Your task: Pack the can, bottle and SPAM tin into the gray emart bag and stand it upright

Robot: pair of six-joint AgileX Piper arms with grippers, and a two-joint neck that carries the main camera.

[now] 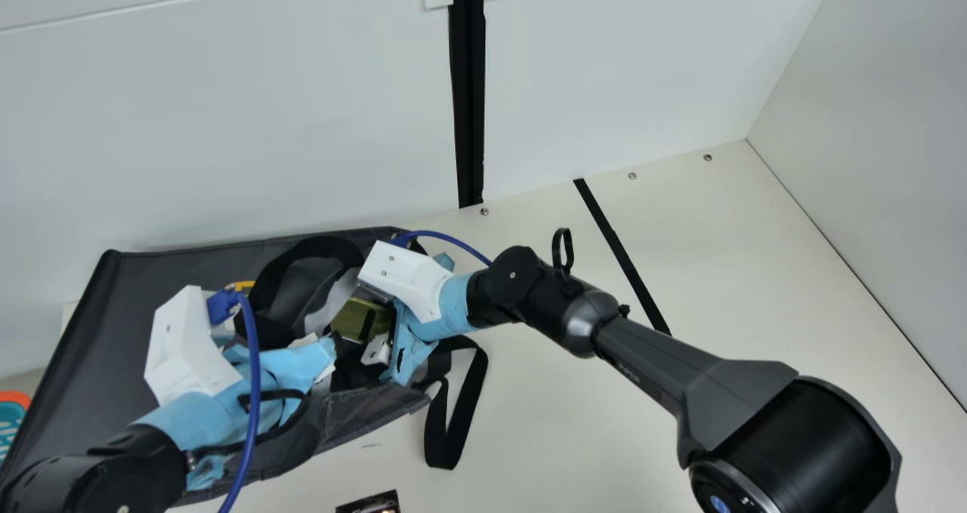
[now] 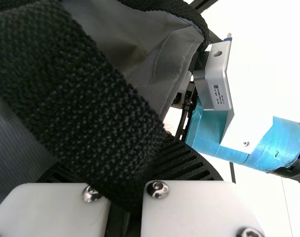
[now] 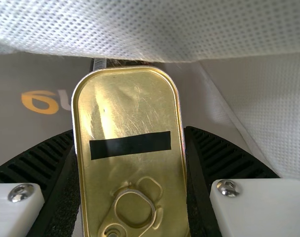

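SPAM tin (image 3: 132, 111) is at the mouth of the gray emart bag (image 1: 72, 347), gold lid and pull ring facing the right wrist camera, with a black stripe across the lid. The right tool (image 1: 412, 347) has it pinched, one ribbed finger (image 3: 39, 158) against each long side. A flap of the bag's white lining (image 3: 189, 32) hangs across just past the tin, and there's an orange mark (image 3: 39, 102) on the gray cloth beside it.

The bag itself is lying down, kinda slumped, on the desk (image 1: 559, 422) near the back wall (image 1: 227, 135). Over on the left side, the left tool (image 1: 291, 366) is pinching a wide black strap (image 2: 81, 94), which runs right in between its fingers. Both tools are pretty close together over the bag, fwiw.

Another strap loop (image 1: 472, 392) flops out past the bag's right end onto the desk. Also, some dark printed pack (image 1: 370, 502) pokes in at the main view's bottom edge, and something orange and teal (image 1: 10, 416) sits at the left edge.
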